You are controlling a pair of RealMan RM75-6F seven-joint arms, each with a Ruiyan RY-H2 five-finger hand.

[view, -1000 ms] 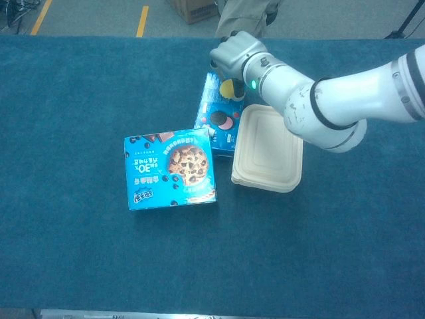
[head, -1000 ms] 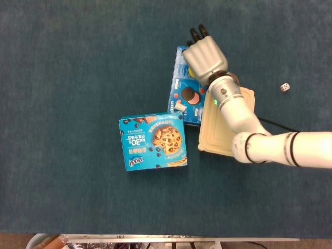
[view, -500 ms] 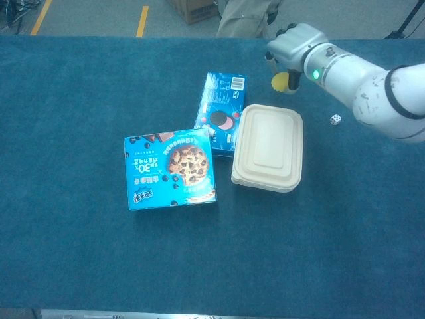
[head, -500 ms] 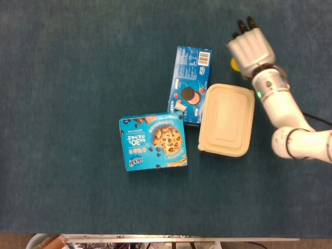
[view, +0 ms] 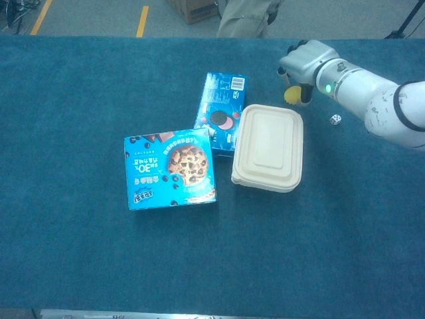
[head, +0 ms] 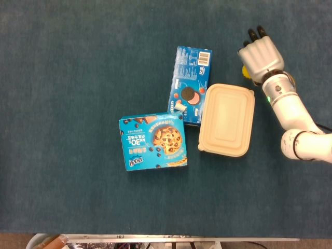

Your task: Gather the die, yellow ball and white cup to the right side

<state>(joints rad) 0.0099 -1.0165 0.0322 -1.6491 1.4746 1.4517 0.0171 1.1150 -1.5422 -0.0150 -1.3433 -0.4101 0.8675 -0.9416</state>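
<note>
One yellow ball (view: 291, 95), small, likely light and prone to rolling, sits under the right hand (view: 304, 61) with fingers curled around it (actual contact unclear). Die (view: 336, 119): tiny, rigid, lying apart from the fingers; best pinched by opposite faces.

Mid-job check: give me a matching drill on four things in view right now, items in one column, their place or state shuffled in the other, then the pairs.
Things:
1. yellow ball
2. die
3. beige container
4. cookie box

Places or states:
A. nearest the table's front edge, left of the other items
B. under the right hand, held in its fingers
C. lying alone on the cloth, right of the container
D. lid closed, beside the sandwich-cookie box

Pairs: 1-B, 2-C, 3-D, 4-A
</note>
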